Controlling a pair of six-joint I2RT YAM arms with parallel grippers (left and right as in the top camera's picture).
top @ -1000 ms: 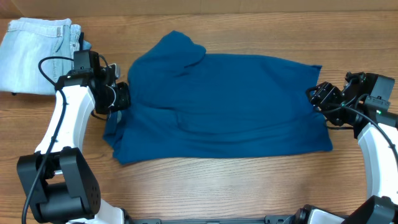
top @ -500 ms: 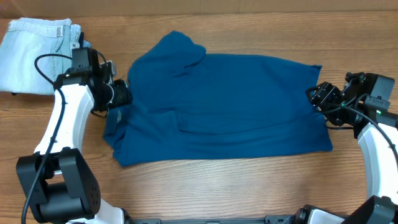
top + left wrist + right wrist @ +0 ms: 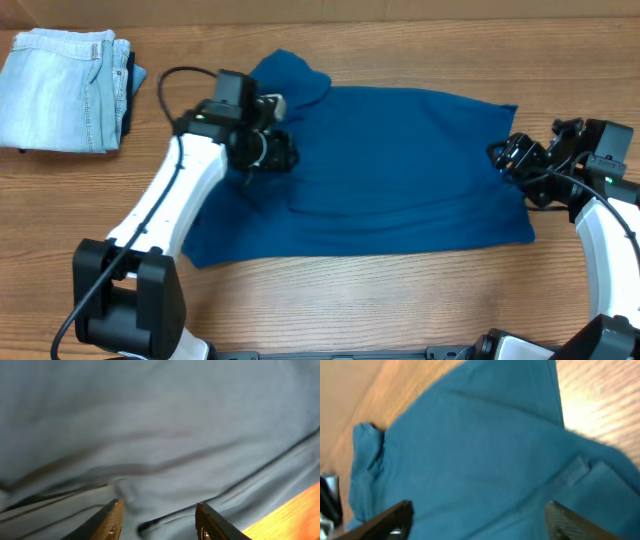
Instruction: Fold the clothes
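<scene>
– The left gripper (image 3: 280,158) is being moved well above the upper left part of the polo shirt (image 3: 400,170), jaws apart with nothing clamped. If only a loose top layer is caught, a wrinkle could be pulled up instead of a clean fold.
– And the right gripper (image 3: 503,155)?
– Its jaws are being kept wide apart at the shirt's right edge. If the two sides are being lifted unevenly, the soft knit could be skewed.
– How is the shirt lying?
– It is being shown spread across the middle of the tabletop (image 3: 400,300), deep teal, running left to right, creased toward the left and bunching at its upper left corner. The folded jeans (image 3: 60,90) are lying well apart, at the far left.
</scene>
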